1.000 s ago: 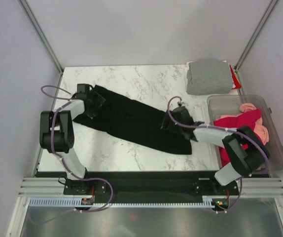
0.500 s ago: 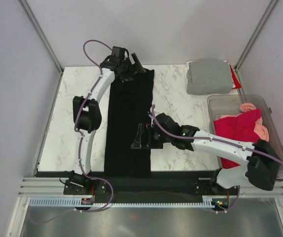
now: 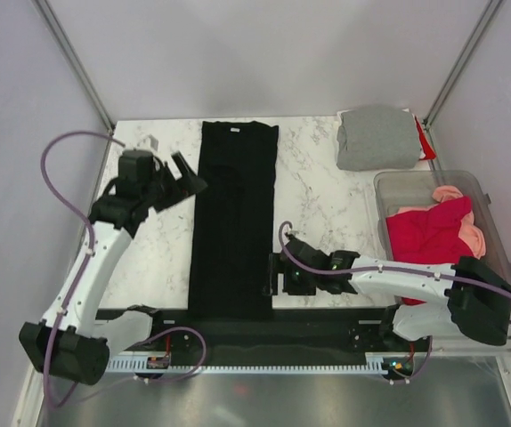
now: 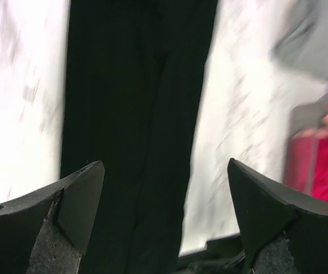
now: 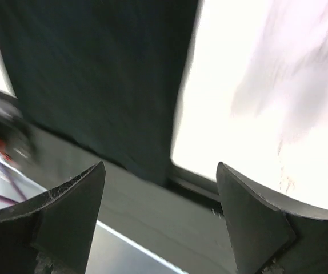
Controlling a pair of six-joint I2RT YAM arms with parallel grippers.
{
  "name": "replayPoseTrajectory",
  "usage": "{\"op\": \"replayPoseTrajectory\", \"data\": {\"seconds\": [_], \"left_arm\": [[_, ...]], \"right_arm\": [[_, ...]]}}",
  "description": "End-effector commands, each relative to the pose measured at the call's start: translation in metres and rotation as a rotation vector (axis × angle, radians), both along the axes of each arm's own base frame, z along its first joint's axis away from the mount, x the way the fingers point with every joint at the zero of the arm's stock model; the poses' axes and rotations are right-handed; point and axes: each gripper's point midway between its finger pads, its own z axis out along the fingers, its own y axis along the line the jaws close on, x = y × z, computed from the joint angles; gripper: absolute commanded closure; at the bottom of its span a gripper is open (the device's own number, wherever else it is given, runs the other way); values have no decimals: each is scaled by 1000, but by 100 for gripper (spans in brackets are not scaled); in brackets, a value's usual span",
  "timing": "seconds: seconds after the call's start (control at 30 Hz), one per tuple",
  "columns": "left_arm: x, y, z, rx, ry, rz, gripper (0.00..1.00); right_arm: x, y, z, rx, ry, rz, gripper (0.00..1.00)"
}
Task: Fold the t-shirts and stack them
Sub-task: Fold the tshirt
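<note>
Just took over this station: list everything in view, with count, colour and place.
black t-shirt: 1, black, long folded strip down the table's middle
grey t-shirt: 1, grey, folded, far right corner
red item: 1, red, right of grey t-shirt
crimson t-shirt: 1, crimson, bunched in the tub
salmon-pink t-shirt: at least 1, pink, in the tub
tub: 1, clear, table's right edge
table: 1, white marble
left tool: 1, black, open, empty, left of the strip
right tool: 1, black, open, empty, strip's near right edge
</note>
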Motion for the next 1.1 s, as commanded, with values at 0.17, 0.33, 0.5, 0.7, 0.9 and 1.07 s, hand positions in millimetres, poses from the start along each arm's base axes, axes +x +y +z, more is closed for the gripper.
{"op": "replayPoseTrajectory", "data": {"seconds": [0.17,0.33,0.5,0.7,0.9,1.07], "left_arm": [[-133,15,-143,-7,331,69,7],[-151,0,-150,2,362,74,10],[-170,-4,-172,7,409,87,16],[-198,-8,-211,71,489,105,17],[-207,-8,-218,125,493,100,23],[-213,-12,-222,156,518,63,27]], "right_arm": [[-58,27,-29,-25,5,-14,18],[-66,35,-54,-24,3,-18,24],[-61,37,-66,-9,-28,-27,38],[-47,25,-59,11,-90,-78,57],[-41,12,-54,28,-102,-103,93],[-40,7,-46,43,-109,-116,100]]}}
